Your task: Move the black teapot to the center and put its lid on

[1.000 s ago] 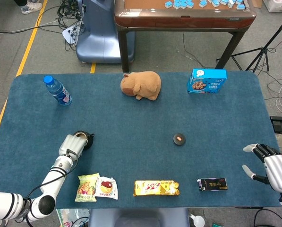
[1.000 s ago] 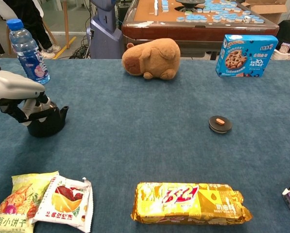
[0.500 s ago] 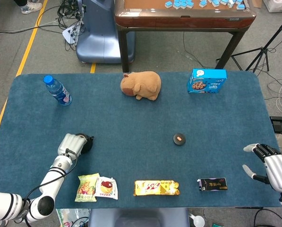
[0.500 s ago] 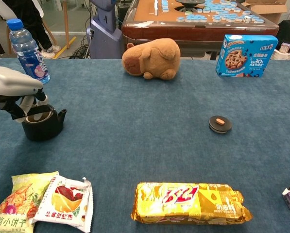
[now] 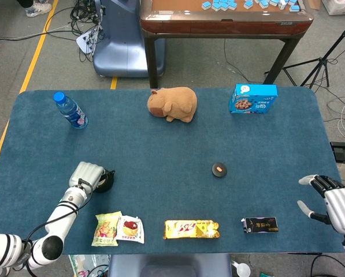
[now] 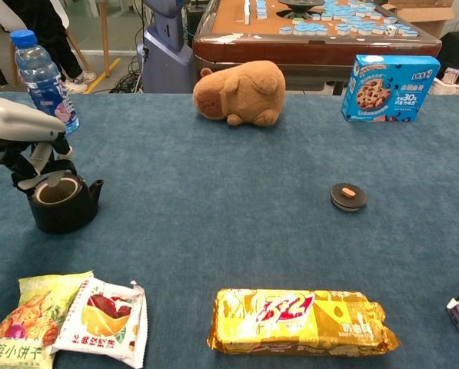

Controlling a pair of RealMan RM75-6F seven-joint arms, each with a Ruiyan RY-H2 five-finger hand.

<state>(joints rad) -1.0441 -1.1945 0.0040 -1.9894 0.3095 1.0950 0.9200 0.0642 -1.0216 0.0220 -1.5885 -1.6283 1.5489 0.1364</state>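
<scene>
Teapot stands upright on the blue table, lidless, well left of the lid and spout pointing toward it. Left hand is over the teapot's far-left rim, fingers curled down at the opening; whether they actually grip the pot cannot be told. Lid lies flat, orange knob up. Right hand hovers right of the lid at the table's edge, fingers spread wide, holding nothing. Plush sits beyond and left of the lid; yellow packet lies nearer than the lid, slightly left.
</scene>
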